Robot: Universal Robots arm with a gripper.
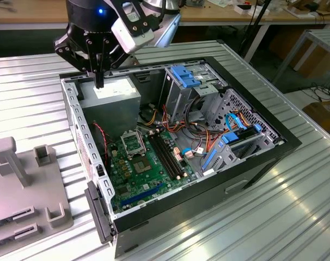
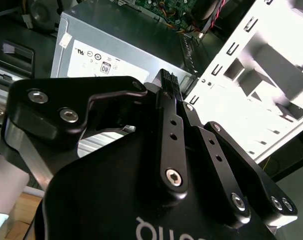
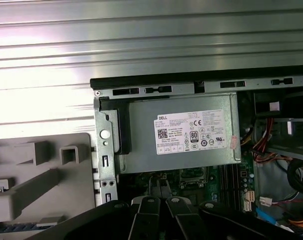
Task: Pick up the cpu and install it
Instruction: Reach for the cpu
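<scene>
1. The cpu (image 1: 145, 163) looks like the small grey square with a darker rim. It lies flat on the green board (image 1: 133, 182), just beside the shiny socket (image 1: 133, 143). It is too small to be sure.
2. The green board sits on the floor of the open computer case (image 1: 72, 117). The case lies on its side like a big open box.
3. Also in the case are long black slots (image 1: 167, 156) next to the socket, a bunch of colored wires (image 1: 200, 130), and blue holders (image 1: 185, 76) at the far side.
4. A grey metal box (image 1: 113, 103) fills one corner of the case.
5. The gripper (image 1: 99, 81) hangs over that grey metal box, well apart from the cpu. Its two fingers are pressed together, as both wrist views show (image 2: 166, 82) (image 3: 159, 194).
6. A white sticker (image 3: 191, 132) sits on top of the grey metal box. It has small dark print, a square dotted code and little round marks.
7. The case rests on a ribbed metal table (image 1: 34, 92).
8. A grey tray (image 1: 23, 187) with blocky posts stands beside the case, at the exterior view's left.
</scene>
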